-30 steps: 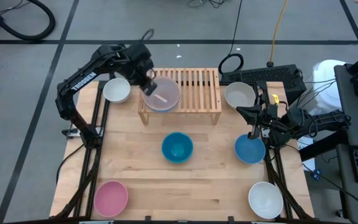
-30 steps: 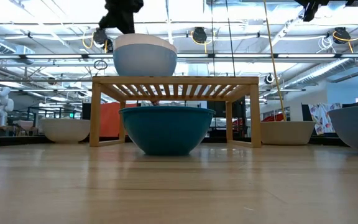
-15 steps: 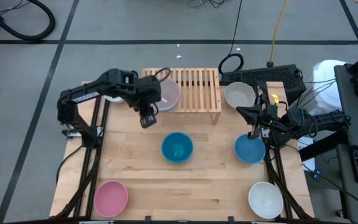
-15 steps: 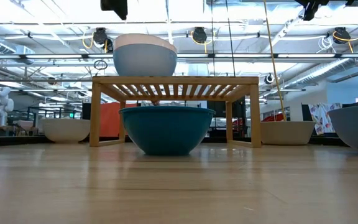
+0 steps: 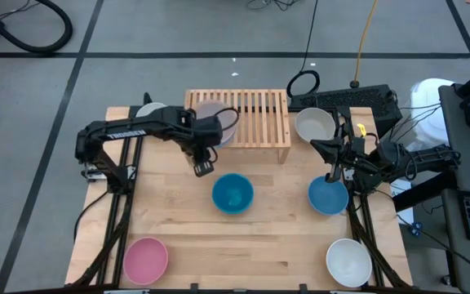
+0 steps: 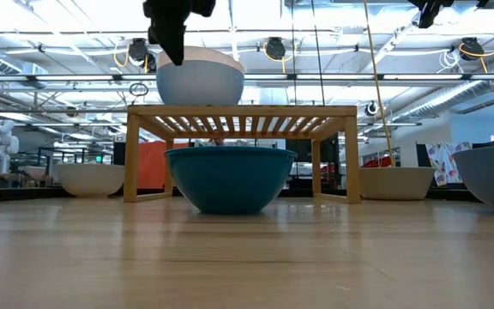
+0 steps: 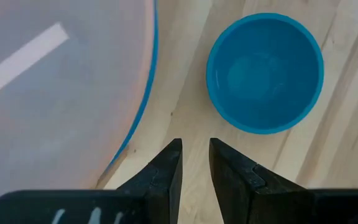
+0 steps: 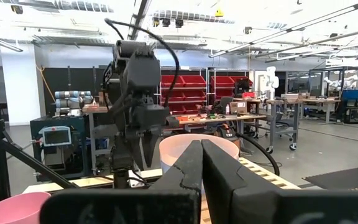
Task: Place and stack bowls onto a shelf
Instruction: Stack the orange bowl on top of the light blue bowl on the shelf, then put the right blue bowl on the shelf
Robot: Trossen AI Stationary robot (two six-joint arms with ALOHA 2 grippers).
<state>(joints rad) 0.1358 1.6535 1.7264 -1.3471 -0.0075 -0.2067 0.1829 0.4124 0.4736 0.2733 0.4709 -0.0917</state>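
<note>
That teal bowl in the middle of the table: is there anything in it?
Empty. The high view looks straight down into the teal bowl and shows only its bare blue inside; the left wrist view shows the same.

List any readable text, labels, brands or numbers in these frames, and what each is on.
No text can be read for certain.
Left arm: white lettering along the link in the high view, too small to read.
Left gripper: pale marks on its body in the left wrist view, cut off at the edge, not readable.
Bowls, such as the teal bowl, and the shelf: no markings visible.
</note>
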